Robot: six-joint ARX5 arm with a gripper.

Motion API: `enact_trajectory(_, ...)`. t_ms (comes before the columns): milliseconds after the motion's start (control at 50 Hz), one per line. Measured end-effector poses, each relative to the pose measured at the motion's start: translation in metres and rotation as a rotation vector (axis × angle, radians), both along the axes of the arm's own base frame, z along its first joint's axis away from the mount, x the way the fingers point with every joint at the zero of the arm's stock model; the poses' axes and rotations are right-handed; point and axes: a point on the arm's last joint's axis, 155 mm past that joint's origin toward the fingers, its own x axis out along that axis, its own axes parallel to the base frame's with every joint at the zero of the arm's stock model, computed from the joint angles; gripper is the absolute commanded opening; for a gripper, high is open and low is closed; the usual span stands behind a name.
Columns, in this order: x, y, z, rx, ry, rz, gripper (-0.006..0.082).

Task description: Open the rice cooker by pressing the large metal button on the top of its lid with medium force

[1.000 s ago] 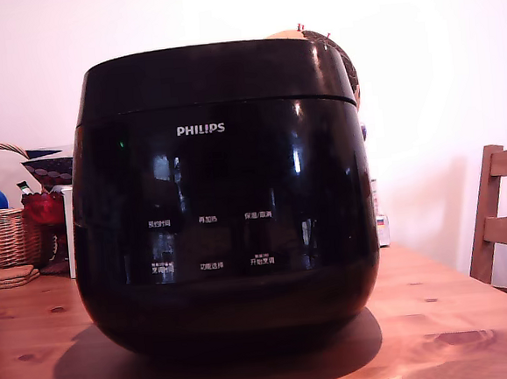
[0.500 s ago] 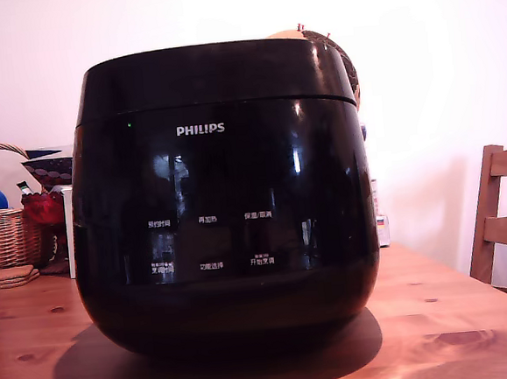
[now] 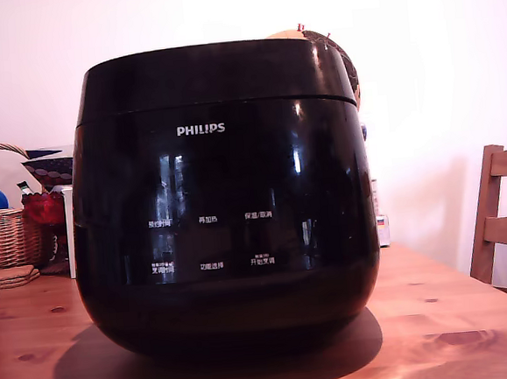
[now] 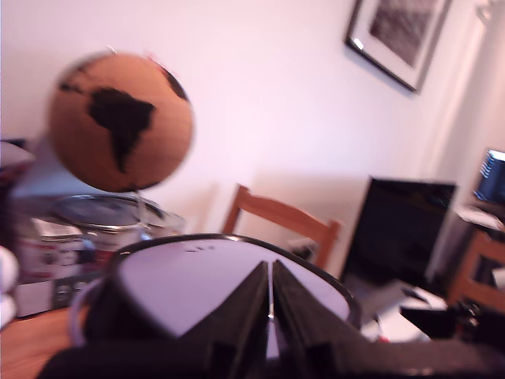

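The glossy black rice cooker (image 3: 222, 201) stands on the wooden table (image 3: 439, 315), PHILIPS logo and white labels facing the exterior view. Its lid (image 3: 216, 74) sits down flush on the body. My gripper does not show in the exterior view. In the wrist view my gripper (image 4: 270, 272) is shut, its two black fingers (image 4: 245, 316) pressed together, overlapping the lid's top (image 4: 181, 276) in the picture but still away from it. That top shows as a pale shiny rounded surface inside a dark rim. I cannot pick out the metal button as a separate part, and the fingertips do not touch the surface.
A wicker basket (image 3: 6, 231) with a blue ball and a red bowl stands at the exterior view's left; a wooden chair (image 3: 506, 213) at its right. Behind the cooker are a cork globe (image 4: 120, 122), a glass-lidded pot (image 4: 102, 213), a chair (image 4: 276, 217) and a dark screen (image 4: 402, 229).
A small green glint on the cooker's upper front moved upward and is gone now. The cooker and its lid have not moved.
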Motion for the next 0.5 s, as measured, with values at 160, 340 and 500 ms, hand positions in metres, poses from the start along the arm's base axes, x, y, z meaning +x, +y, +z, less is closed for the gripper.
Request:
enact_trajectory(160,0.009,-0.025,-0.002,0.042,-0.008,-0.043,-0.0024)
enact_trajectory(340,0.016,-0.057,-0.003,0.105,-0.038,-0.079,-0.0024)
enact_trajectory(500,0.024,-0.084,-0.012,0.178,-0.043,-0.085,-0.0024)
